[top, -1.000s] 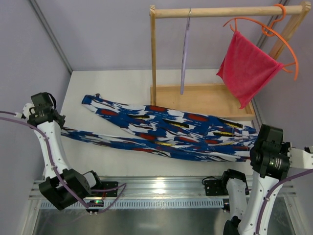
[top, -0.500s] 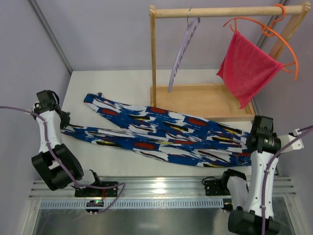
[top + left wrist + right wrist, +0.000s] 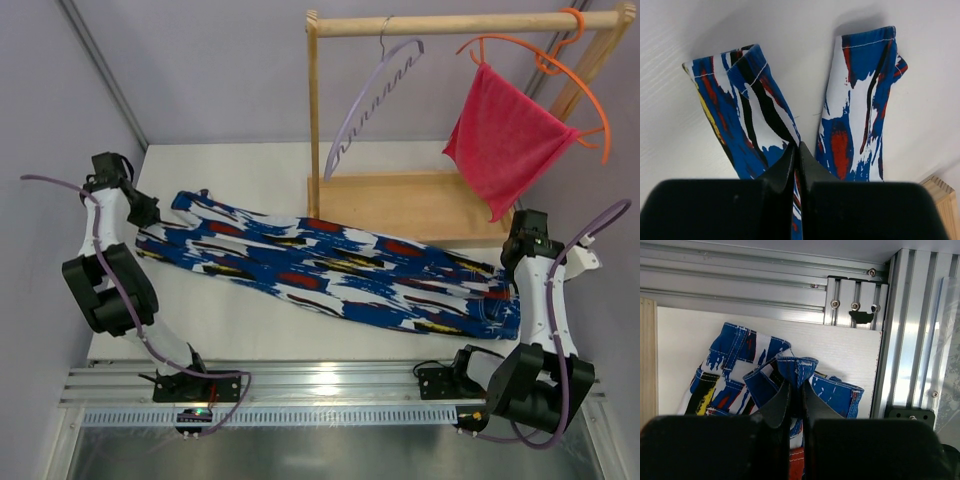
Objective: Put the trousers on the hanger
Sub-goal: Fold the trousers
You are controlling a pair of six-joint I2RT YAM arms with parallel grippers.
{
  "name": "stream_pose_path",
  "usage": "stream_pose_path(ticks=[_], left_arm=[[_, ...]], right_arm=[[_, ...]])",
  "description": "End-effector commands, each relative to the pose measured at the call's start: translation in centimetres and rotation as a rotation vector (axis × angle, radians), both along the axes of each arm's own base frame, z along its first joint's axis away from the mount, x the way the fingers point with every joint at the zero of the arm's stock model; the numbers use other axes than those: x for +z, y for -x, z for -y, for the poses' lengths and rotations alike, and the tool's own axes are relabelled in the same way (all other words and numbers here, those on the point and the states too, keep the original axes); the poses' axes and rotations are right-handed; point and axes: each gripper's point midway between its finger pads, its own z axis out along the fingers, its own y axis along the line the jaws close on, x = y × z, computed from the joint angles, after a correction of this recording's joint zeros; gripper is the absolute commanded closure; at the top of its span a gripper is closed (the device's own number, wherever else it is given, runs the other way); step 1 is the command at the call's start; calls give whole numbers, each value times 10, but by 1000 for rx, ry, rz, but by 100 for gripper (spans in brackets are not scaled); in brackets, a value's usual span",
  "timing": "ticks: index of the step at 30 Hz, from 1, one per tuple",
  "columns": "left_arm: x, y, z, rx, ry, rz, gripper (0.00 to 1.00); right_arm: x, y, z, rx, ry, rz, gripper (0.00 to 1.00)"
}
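**Before the rack: trousers flat, pinched at both ends**

Stretched along the front of the rack (image 3: 314,110) on the table (image 3: 250,160): trousers (image 3: 330,270). Clamped tight at one leg's edge near the cuff by left gripper (image 3: 796,150), and nipped at a waistband fold by right gripper (image 3: 796,390), both with jaws nearly closed on cloth. Hooked on the rack's top rail, hanging askew, clear of the trousers: hanger (image 3: 365,105).

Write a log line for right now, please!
left gripper: shut on trousers leg | right gripper: shut on trousers waist | hanger: bare, on rail
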Motion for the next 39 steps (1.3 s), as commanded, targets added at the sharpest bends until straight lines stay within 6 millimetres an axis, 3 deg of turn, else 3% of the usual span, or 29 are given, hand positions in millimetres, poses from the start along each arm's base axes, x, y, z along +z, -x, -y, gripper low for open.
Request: stream_pose_path(ticks=[1, 5, 14, 19, 21, 22, 26, 28, 30, 32, 33, 36, 39], left_arm=[[46, -36, -26, -8, -122, 142, 100], [50, -47, -29, -1, -145, 133, 99], [38, -87, -27, -87, -149, 124, 99], [29, -137, -24, -170, -89, 185, 92], [20, -159, -9, -239, -7, 244, 91], [33, -180, -9, -265, -15, 337, 91], [48, -211, 4, -373, 26, 484, 90], [53, -211, 7, -392, 13, 494, 87], [47, -198, 3, -378, -15, 433, 69], [32, -178, -1, -350, -27, 339, 49], [21, -169, -5, -327, -38, 289, 46], [-6, -143, -10, -307, -70, 190, 43], [-31, -125, -11, -310, -78, 108, 41]], right_arm=[[24, -17, 22, -3, 113, 34, 96], [26, -22, 24, -1, 113, 35, 96], [26, -35, 29, 7, 108, 19, 96], [25, -60, 36, 39, 117, 50, 96], [20, -69, 38, 48, 118, 61, 96], [18, -72, 39, 55, 120, 63, 96], [12, -86, 43, 104, 134, 66, 96], [5, -94, 40, 177, 114, 62, 96], [2, -98, 33, 236, 84, 67, 73], [0, -105, 23, 312, 48, 93, 62], [3, -104, 20, 344, 46, 102, 55], [8, -111, 6, 439, 9, 147, 46], [26, -121, -13, 554, -24, 235, 43]])
